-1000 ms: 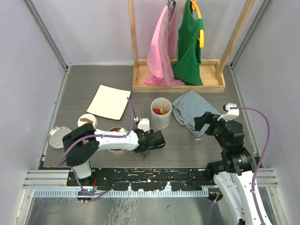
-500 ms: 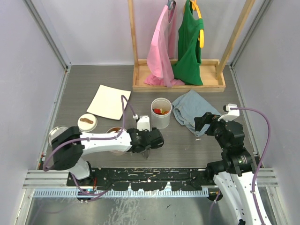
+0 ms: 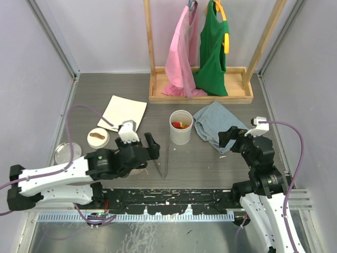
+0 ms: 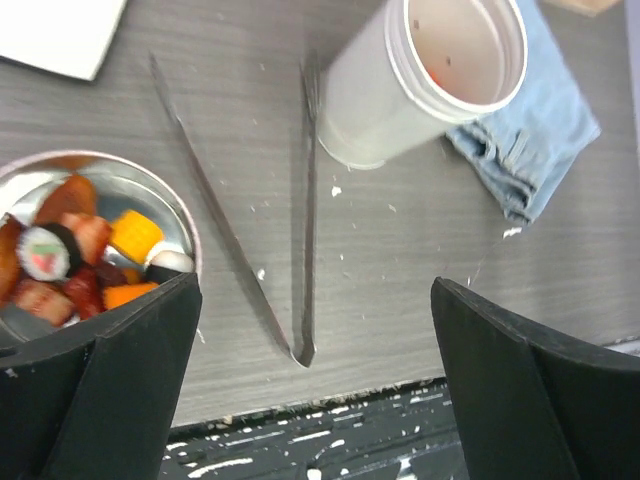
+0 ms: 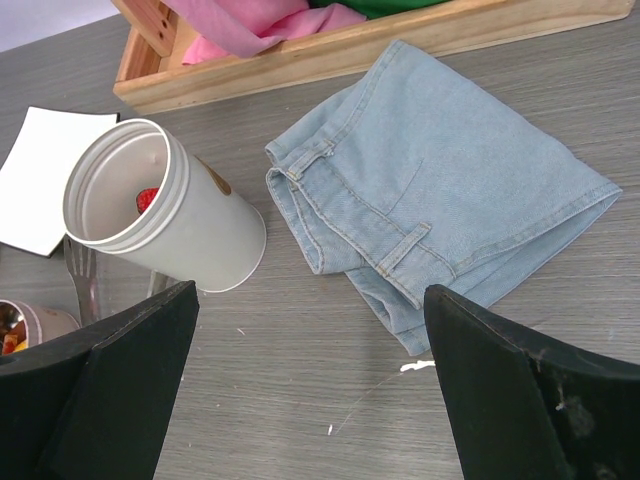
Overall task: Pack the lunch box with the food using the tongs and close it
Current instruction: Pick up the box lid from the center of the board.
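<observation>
Tongs (image 4: 309,200) lie flat on the grey table (image 3: 210,163), joined end toward the near edge and arms spreading away. The left gripper (image 4: 315,288) hangs above them, jaws wide and nothing between them.

Seen from overhead, the left arm (image 3: 63,176) hides the metal bowl (image 4: 188,225). The left wrist camera shows it best, just left of the tongs and filled with food (image 4: 135,235) in orange, red and brown.

The lunch box (image 3: 180,132), a white cylinder, stands open on the far right of the tongs. The right wrist camera looks into its mouth and catches a red piece (image 5: 147,198) at the bottom.

The white lid with its brown handle appears overhead alone — farther left than the bowl.

The right gripper (image 5: 310,295) is wide and empty, over bare table near the folded denim cloth (image 5: 450,200), which lies right of the lunch box.
</observation>
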You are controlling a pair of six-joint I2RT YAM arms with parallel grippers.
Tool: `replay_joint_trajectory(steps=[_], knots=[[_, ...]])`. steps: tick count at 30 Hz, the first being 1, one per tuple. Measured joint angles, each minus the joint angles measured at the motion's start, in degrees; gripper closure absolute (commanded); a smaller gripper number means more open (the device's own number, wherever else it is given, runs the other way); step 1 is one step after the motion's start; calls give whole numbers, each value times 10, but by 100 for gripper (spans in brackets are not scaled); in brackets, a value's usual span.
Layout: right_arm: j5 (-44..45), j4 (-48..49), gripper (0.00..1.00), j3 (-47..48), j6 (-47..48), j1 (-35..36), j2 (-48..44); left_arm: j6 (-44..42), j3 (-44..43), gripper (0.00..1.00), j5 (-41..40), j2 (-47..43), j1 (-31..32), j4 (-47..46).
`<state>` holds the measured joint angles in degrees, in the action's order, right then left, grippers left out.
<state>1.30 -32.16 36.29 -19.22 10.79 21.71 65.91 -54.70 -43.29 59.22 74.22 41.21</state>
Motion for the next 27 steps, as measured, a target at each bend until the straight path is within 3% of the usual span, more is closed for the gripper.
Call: replay_joint_trajectory(steps=[6, 13, 17, 23, 27], knots=[[1, 0, 0, 0, 0, 0, 0, -20, 10, 2, -66, -94, -26, 69], [2, 0, 0, 0, 0, 0, 0, -46, 10, 2, -75, -125, -129, 144], [3, 0, 0, 0, 0, 0, 1, -90, 9, 2, -50, -125, -224, 148], [4, 0, 0, 0, 0, 0, 8, -166, -2, 2, 57, -60, -453, 141], [4, 0, 0, 0, 0, 0, 8, -190, 5, 2, 130, -29, -541, 107]])
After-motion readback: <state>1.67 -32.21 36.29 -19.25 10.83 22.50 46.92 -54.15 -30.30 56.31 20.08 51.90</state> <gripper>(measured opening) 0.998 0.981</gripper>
